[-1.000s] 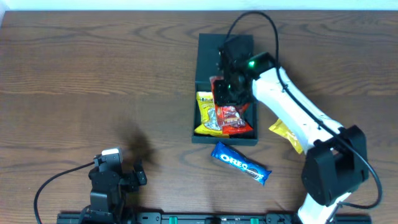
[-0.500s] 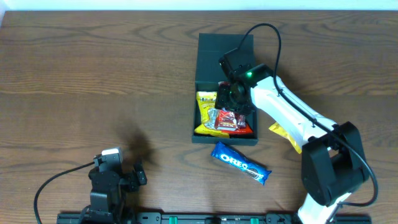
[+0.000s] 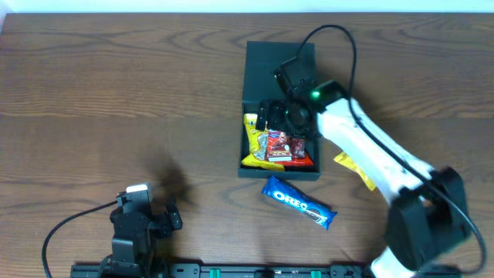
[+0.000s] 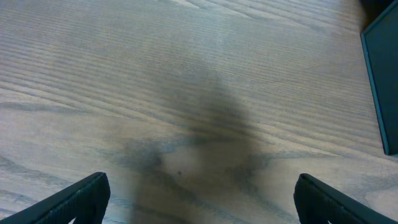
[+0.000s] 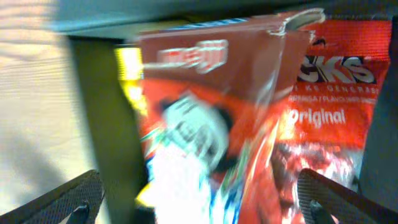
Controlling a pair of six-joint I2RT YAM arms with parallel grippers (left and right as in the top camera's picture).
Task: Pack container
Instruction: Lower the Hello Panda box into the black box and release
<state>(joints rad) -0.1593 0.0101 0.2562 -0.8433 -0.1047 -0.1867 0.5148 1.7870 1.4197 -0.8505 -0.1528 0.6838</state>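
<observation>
Partway through, by the look of it. Counting at least three packets already inside the container (image 3: 270, 172), sitting directly beneath the right pincer (image 5: 202, 200): a red-and-white packet (image 5: 205, 118) right under the tips, a red "Original" bag (image 5: 329, 124) just to the pincer's right, a yellow packet (image 3: 253, 140) to its left. Seeing that pincer spread wide, tips either side of the red-and-white packet and not pinching it. Blurred in the wrist view, so can't rule out a light touch.

Left to do, as a guess: fetch the Oreo pack (image 3: 299, 203), lying on the table behind the right pincer, toward the arm's base and just outside the container's near wall. Fetch the second yellow packet (image 3: 351, 164) too, also behind the pincer, half hidden under the forearm. Then flip down the lid (image 3: 266, 69), folded back open on the far side of the pincer. Would not call it done before all three.

Same for the left pincer (image 4: 202, 200): spread wide, holding nothing, hovering over bare wood well apart from the container. Catching only the container's edge off to its right in the wrist view.

Working on a dark brown wood-grain table (image 3: 116, 93), matte, with a soft shadow straight under the left pincer. Can't see the room beyond a pale strip (image 3: 231, 6) past the table's far edge; can't tell wall from floor.
</observation>
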